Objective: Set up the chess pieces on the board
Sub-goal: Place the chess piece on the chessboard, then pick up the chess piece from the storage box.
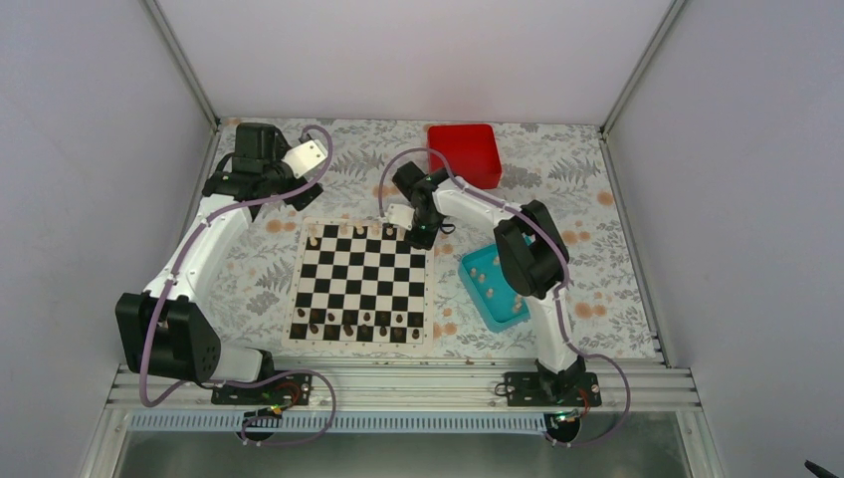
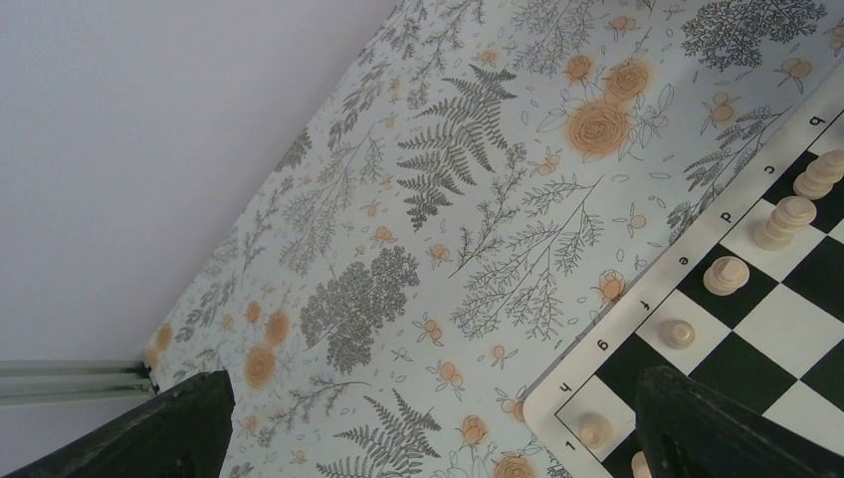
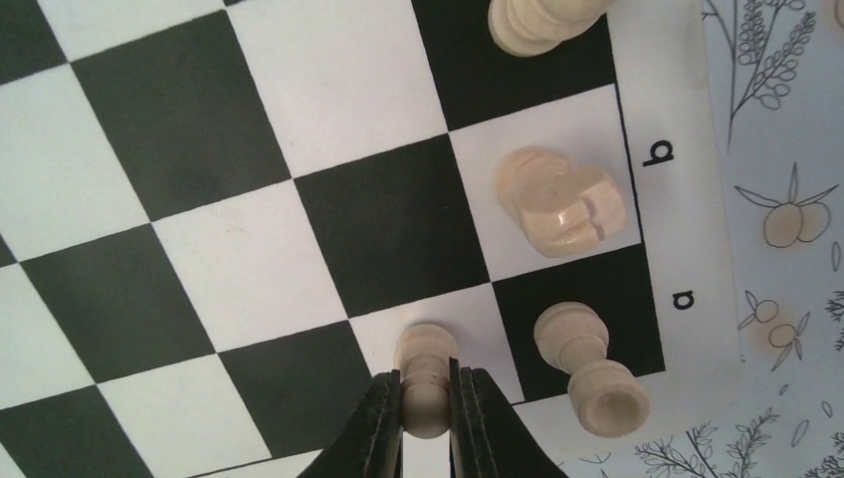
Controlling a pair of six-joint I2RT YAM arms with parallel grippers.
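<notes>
The left pincer (image 1: pixel 295 189) hangs with its jaws wide apart and holding nothing, over the bench (image 1: pixel 557 189) just beyond the far left corner of the board (image 1: pixel 363 284). From its wrist view, five pale pieces (image 2: pixel 726 276) stand along the lettered edge, and a sixth is cut off by the lower edge.

At the far right corner, the right pincer (image 3: pixel 426 423) is part open around one pale pawn (image 3: pixel 426 370) over the white square beside the rook (image 3: pixel 587 368).

The step looks like picking up this pawn:
- Close the jaws on the pawn.
- Rise vertically, since the rook stands just beside and could be clipped.

Four pale pieces show in the right wrist view: the pawn, the rook, a knight (image 3: pixel 557 199) and one at the top edge.

The dark pieces (image 1: pixel 348 321) along the near rows are too small to count.

Further right there is one red box (image 1: pixel 464 151) and one teal tray (image 1: pixel 476 271). At least three pale pieces lie in the tray, and the arm hides part of it.
</notes>
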